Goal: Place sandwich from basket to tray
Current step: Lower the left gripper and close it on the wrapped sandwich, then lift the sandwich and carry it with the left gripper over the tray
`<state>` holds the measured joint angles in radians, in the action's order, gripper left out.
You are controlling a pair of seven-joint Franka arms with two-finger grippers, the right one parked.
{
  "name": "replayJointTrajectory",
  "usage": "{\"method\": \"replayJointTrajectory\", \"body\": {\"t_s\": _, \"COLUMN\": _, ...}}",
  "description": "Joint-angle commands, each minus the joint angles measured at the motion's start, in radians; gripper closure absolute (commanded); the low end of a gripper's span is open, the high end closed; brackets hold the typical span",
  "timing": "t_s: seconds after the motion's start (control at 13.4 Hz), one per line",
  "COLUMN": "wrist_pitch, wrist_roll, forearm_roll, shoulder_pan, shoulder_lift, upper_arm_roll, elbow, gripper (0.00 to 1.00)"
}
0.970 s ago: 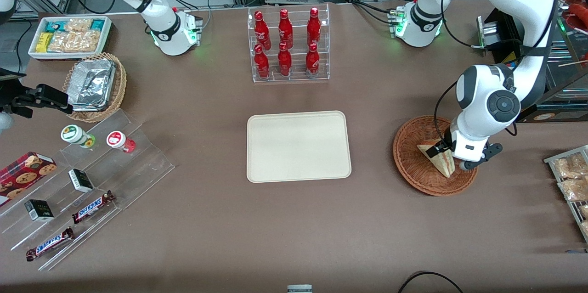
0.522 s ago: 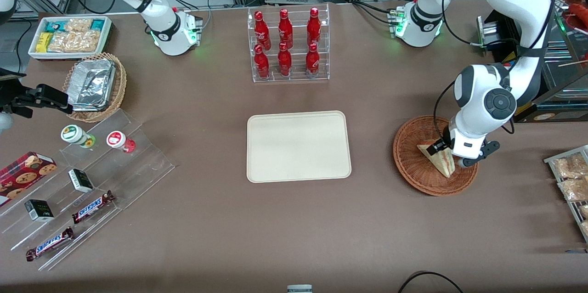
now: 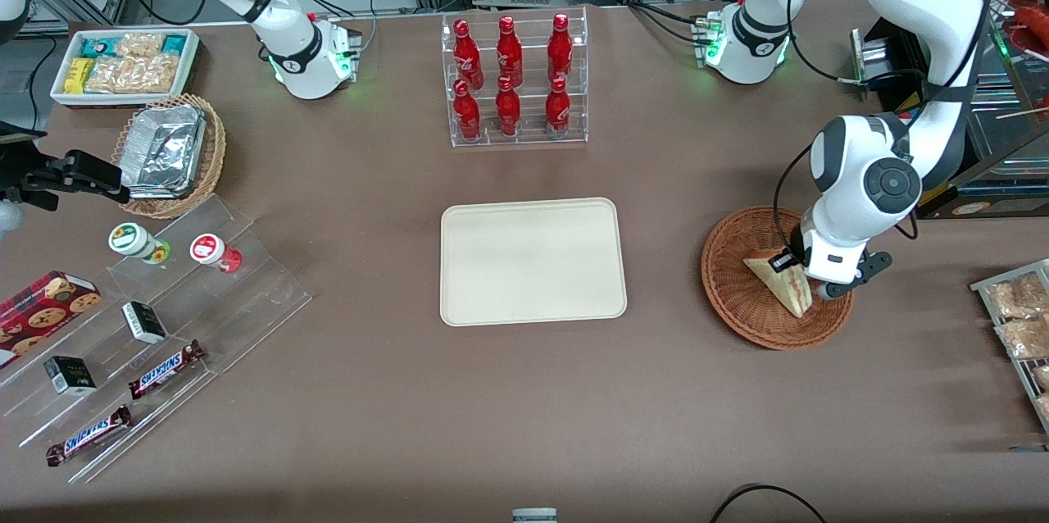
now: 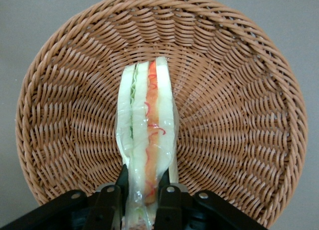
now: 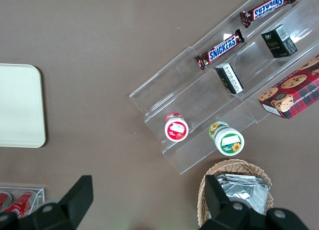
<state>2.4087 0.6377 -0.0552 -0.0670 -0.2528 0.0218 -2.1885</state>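
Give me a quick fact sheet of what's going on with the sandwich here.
sandwich: standing on edge in the basket, filling layers showing
basket: round brown wicker, toward the working arm's end of the table
gripper: down in the basket, fingers closed on the sandwich's end
tray: cream, mid-table, nothing on it
step: sandwich gripped, not yet on the tray

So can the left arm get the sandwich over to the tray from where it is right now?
Probably yes. The gripper has its jaws closed on the sandwich in the basket, and nothing stands on the table between the basket and the tray, which is bare.
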Motion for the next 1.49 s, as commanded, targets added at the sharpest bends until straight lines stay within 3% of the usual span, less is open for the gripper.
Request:
{"method": "replayJointTrajectory", "body": {"t_s": 0.0, "wrist_pitch": -0.112, "wrist_roll": 0.017, "forearm_roll": -0.017, "shoulder_pan": -0.004, "shoulder_lift": 0.024, "upper_arm_roll": -0.002, "elbow": 0.064, "gripper": 1.0}}
{"method": "replayJointTrajectory", "body": {"t_s": 0.37, "wrist_pitch": -0.348, "wrist_roll": 0.007, "forearm_roll": -0.018, "shoulder_pan": -0.03, "shoulder_lift": 0.043, "upper_arm_roll": 0.015, "elbow": 0.231, "gripper": 1.0}}
{"method": "replayJointTrajectory", "body": {"t_s": 0.97, "wrist_pitch": -0.378, "wrist_roll": 0.022, "forearm_roll": -0.011, "shoulder_pan": -0.275, "shoulder_lift": 0.012, "upper_arm_roll": 0.021, "elbow": 0.325, "gripper": 1.0}}
{"method": "replayJointTrajectory", "body": {"t_s": 1.42, "wrist_pitch": -0.448, "wrist_roll": 0.022, "forearm_roll": 0.0, "shoulder_pan": -0.485, "shoulder_lift": -0.205, "upper_arm_roll": 0.021, "elbow": 0.586, "gripper": 1.0}}
